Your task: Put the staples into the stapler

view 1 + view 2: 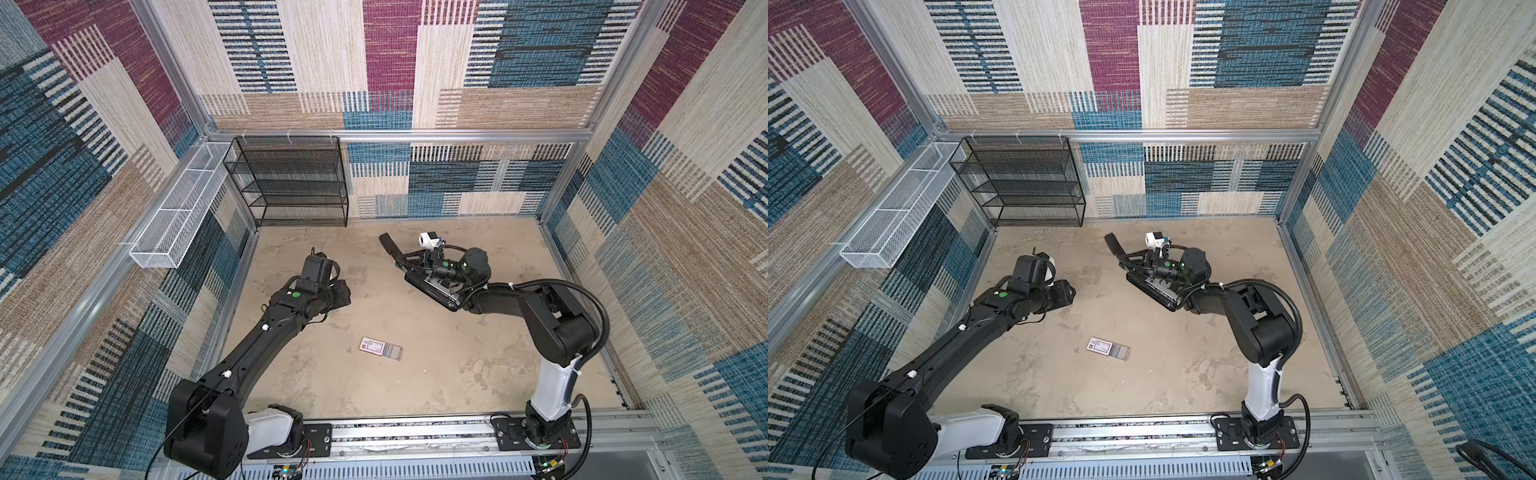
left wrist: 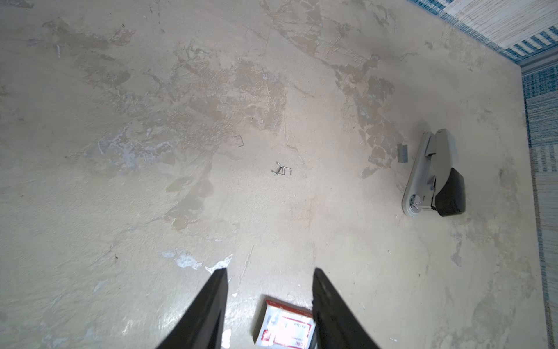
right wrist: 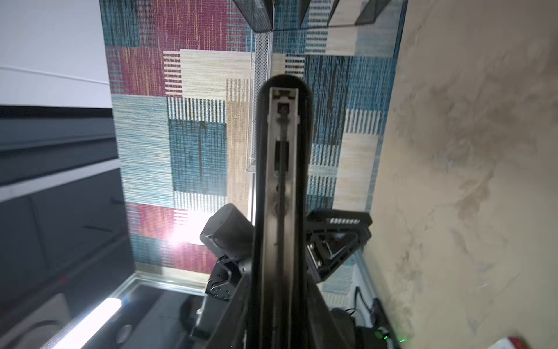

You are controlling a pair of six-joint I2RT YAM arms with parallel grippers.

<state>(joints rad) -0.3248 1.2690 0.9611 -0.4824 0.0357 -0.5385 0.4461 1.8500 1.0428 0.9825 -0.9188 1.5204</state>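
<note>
the staples show as grey strips sliding out of one end of a small flat white box with a red mark. the box lies on the beige worktop, around the middle and toward its near edge. in both top views it is well apart from both claws.

the right claw is narrow, gripping the black stapler. the stapler is hinged open, with its top arm raised away from the base and the silver channel bared. whether the base touches the worktop i cannot tell.

the left claw stands partly wide, its fingers apart and holding nothing. a few bent loose staples lie on the worktop ahead of it.
</note>
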